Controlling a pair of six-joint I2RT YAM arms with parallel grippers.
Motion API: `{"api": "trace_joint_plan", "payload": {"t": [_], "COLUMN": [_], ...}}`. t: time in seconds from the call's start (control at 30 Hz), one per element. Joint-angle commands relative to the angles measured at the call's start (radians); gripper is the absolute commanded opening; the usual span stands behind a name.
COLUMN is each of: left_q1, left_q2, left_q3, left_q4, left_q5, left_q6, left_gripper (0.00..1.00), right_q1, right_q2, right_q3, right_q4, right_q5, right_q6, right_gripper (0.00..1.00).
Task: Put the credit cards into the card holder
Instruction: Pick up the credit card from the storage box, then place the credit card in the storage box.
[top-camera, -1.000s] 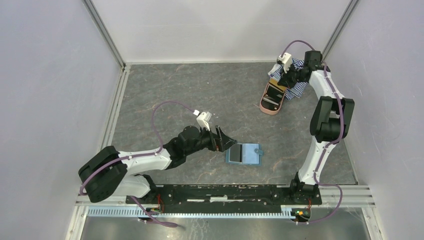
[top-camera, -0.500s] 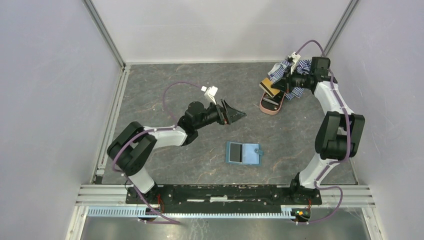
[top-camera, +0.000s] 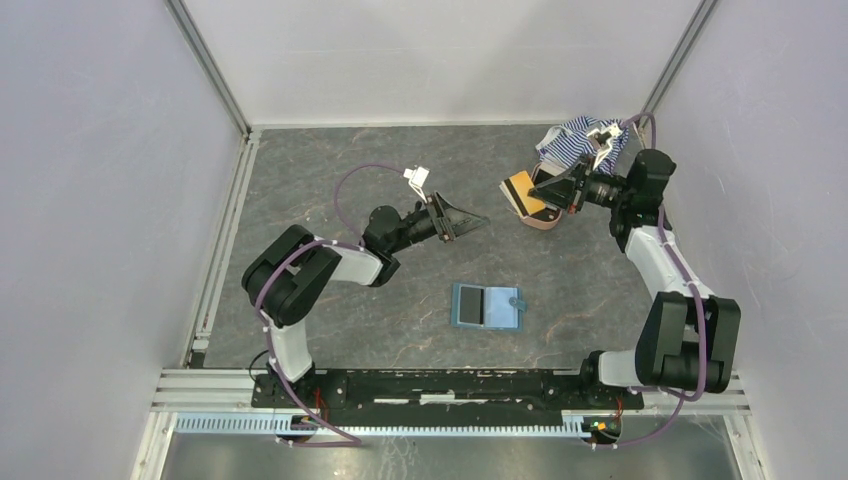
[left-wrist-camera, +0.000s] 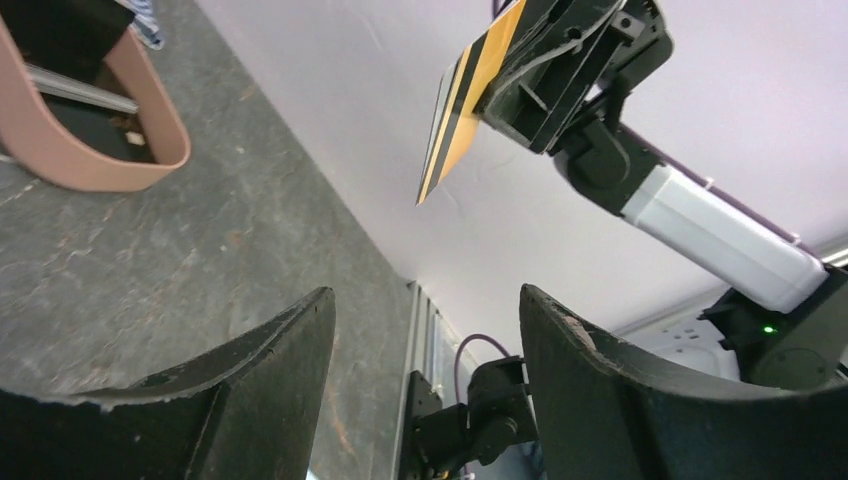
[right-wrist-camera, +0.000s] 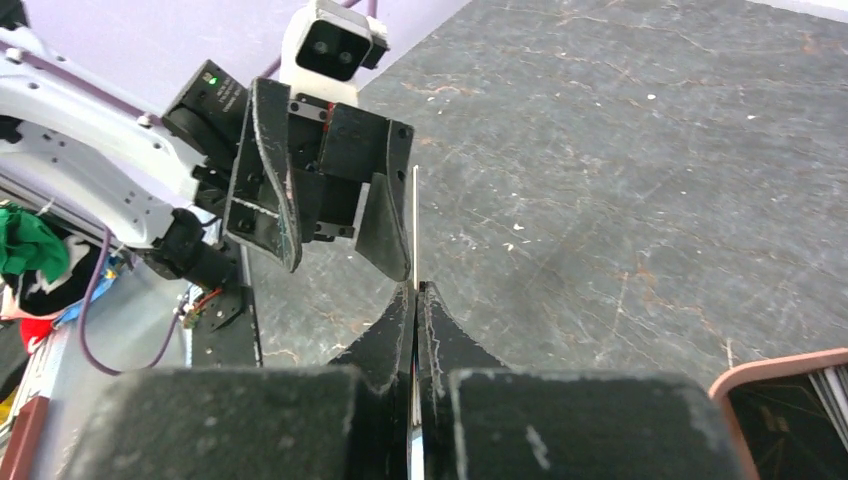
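**Card lifted off the case and held out toward the other arm**

The right end effector (top-camera: 560, 190) has come away from the pink oval case (top-camera: 541, 221) near the blue-white striped cloth (top-camera: 575, 134). It is clenched on a tan-gold credit card (top-camera: 521, 192), carried in the air above the grey counter (top-camera: 330, 170). The left end effector (top-camera: 470, 222) has swung up from the teal-blue folding card holder (top-camera: 487, 306), which lies flat, well apart from both arms. Its jaws stand apart with nothing between them. To me that looks like a handover being set up, not a direct insertion. The card is held roughly flat. Its long axis seems to run across the fingertips, with the free edge pointing toward the left arm.
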Motion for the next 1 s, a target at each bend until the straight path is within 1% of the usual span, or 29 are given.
{"api": "trace_joint_plan", "payload": {"t": [0.0,0.1,0.27,0.4,0.47,0.7,0.97], "left_q1": [0.002,0.004,0.004,0.002,0.002,0.002,0.002], "left_q2": [0.038,0.052,0.084,0.113,0.127,0.146,0.167], "left_q3": [0.028,0.047,0.101,0.139,0.156,0.188,0.19], "left_q4": [0.23,0.281,0.315,0.332,0.353,0.382,0.47], "left_q5": [0.025,0.018,0.023,0.029,0.034,0.06,0.063], "left_q6": [-0.106,-0.135,-0.173,-0.195,-0.212,-0.232,-0.285], "left_gripper": [0.72,0.67,0.59,0.55,0.49,0.37,0.3], "right_q1": [0.016,0.028,0.042,0.055,0.06,0.079,0.085], "right_q2": [-0.062,-0.087,-0.101,-0.104,-0.103,-0.097,-0.089], "right_q3": [-0.035,-0.043,-0.032,-0.028,-0.024,-0.007,-0.003], "right_q4": [0.132,0.13,0.125,0.124,0.124,0.124,0.124], "right_q5": [-0.049,-0.053,-0.058,-0.059,-0.059,-0.054,-0.048], "right_q6": [0.151,0.17,0.195,0.21,0.216,0.236,0.245], "right_gripper": [0.0,0.0,0.0,0.0,0.0,0.0,0.0]}}
